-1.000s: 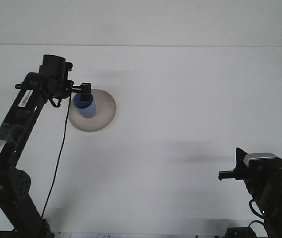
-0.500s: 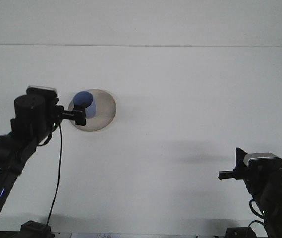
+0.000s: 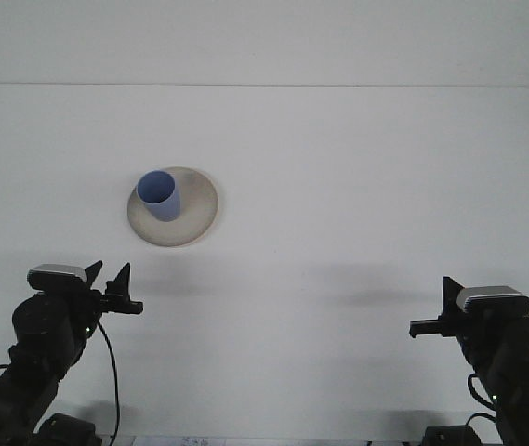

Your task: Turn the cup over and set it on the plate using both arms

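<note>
**Left arm pulls clear, cup stands on the plate**

The left gripper [image 3: 115,291] has drawn right back from the plate [image 3: 199,221] and now sits low near the table's [image 3: 357,186] front-left corner, fingers spread apart and empty. The right gripper [image 3: 434,311] hasn't budged, parked by the front-right corner; its fingers are closed. The cup [image 3: 160,195], smooth blue and tapered, stands mouth-up on the left part of the round, pale, shallow plate, left of the table's centre.
</note>
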You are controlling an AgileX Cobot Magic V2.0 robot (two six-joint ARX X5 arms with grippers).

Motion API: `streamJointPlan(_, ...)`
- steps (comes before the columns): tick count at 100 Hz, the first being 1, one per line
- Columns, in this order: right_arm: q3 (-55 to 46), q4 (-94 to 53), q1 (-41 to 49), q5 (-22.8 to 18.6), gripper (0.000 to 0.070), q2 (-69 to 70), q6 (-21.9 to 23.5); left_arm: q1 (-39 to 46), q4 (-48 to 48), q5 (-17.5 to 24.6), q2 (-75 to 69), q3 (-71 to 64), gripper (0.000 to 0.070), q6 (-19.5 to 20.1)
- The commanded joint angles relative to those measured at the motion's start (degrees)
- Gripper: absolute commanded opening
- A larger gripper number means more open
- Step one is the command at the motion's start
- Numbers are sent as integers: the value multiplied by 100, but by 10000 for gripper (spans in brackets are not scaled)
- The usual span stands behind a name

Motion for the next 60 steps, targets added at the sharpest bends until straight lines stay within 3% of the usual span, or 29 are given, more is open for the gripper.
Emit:
streamJointPlan(1,61,59,0,0,0,33,39,-15,92,-17,-31,50,6,7)
streamJointPlan(60,61,59,0,0,0,33,39,-15,133,-17,-74,50,12,7)
